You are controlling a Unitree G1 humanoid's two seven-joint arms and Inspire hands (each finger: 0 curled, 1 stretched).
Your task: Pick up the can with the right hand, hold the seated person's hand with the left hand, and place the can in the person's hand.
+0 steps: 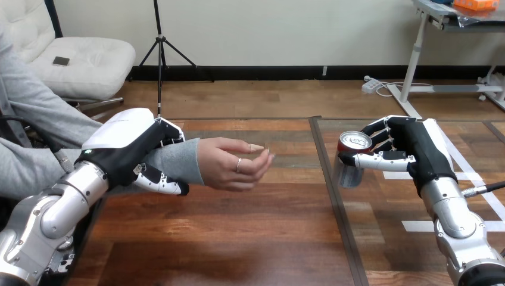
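Aluminium can point(350, 176), prob. light, thin-walled & slick, is wrapped mid-side by right hand point(417, 149), fingers curled, best w/o squeezing; person's wrist point(186, 161) is clasped in left hand point(125, 149), well apart.

At left, the left hand point(128, 149) wraps the person's wrist point(178, 162); the person's hand point(232, 165) reaches right from it, over the counter point(238, 238). Well apart at right, the can point(352, 158) sits in the right hand point(414, 149).

The wooden worktop point(238, 238) spreads across the view in reddish-brown planks. A dark strip point(332, 196) crosses it from far edge to near edge, right of the middle. White tape strips point(417, 226) lie on the part right of it.
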